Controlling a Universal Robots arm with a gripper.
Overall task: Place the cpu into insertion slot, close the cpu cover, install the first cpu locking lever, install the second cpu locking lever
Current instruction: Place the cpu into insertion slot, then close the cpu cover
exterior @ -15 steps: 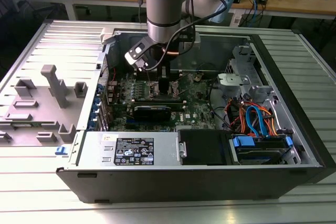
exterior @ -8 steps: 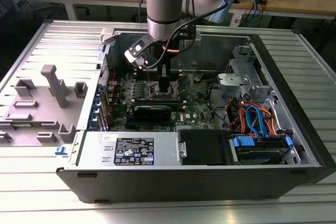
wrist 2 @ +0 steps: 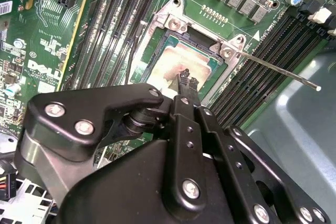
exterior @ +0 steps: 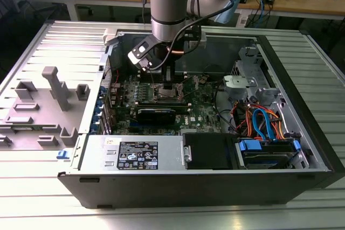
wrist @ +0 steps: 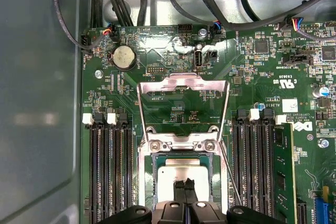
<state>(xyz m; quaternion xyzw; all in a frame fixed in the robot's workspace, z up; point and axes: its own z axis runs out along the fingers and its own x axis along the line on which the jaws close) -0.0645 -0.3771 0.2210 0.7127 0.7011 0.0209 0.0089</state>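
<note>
gripper (wrist: 184, 184) fingers together, holding nothing, tips over cpu (wrist: 173, 174) seated in slot (wrist: 144, 177), centre of exterior view; cover (wrist: 182, 85) up. cpu likely light, rigid, fragile: grip edges only.

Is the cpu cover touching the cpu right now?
Apart. In the first wrist view the cpu cover is swung open, away from the cpu, which lies uncovered in the insertion slot.

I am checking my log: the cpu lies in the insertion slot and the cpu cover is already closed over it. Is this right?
Not quite. The cpu does lie in the insertion slot, but the cpu cover is open, swung back off it; the first wrist view shows this.
</note>
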